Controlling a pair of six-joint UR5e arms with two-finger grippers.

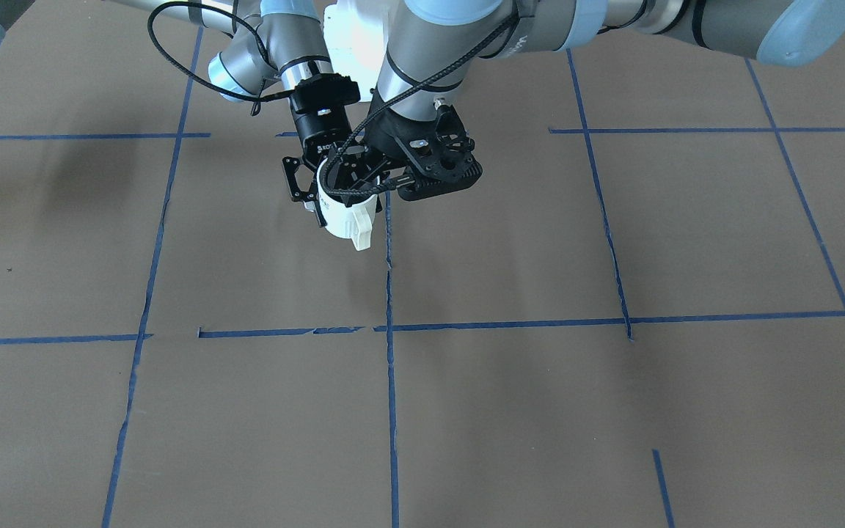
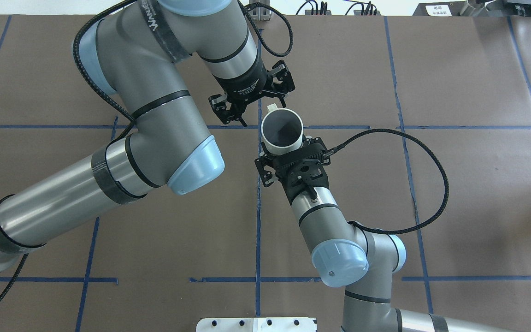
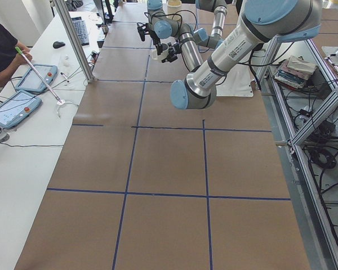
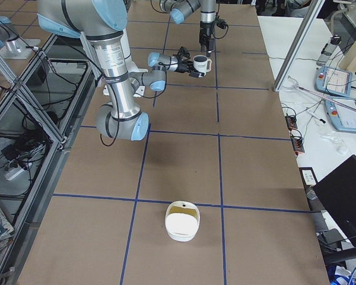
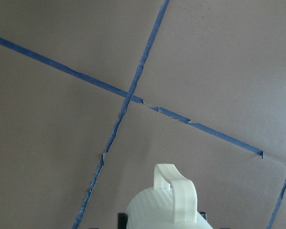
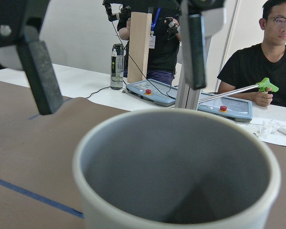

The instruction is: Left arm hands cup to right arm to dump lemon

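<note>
- One cup (image 2: 281,131), upright with its mouth up, is held above the bench (image 2: 454,69) near the middle, handle on the far side.
- Two tools: the right tool (image 2: 291,154) clamps the cup from the near side. The left tool (image 2: 258,103) hangs spread wide just beside the handle.
- One white container (image 4: 182,221) sits well apart.

near arm: left arm (image 3: 225,53) – comes in from top right, blue elbow cap (image 3: 179,94) hanging over the table (image 3: 169,169)
far arm: right arm (image 3: 214,19), small, partly behind the near one
cup (image 3: 165,53): white, up at the far end where both arms meet
table: brown paper, blue tape grid (image 3: 169,195)
side bench (image 3: 22,140): two pendants (image 3: 29,83), a person (image 3: 0,42) holding a green-tipped stick (image 3: 45,83)
</note>
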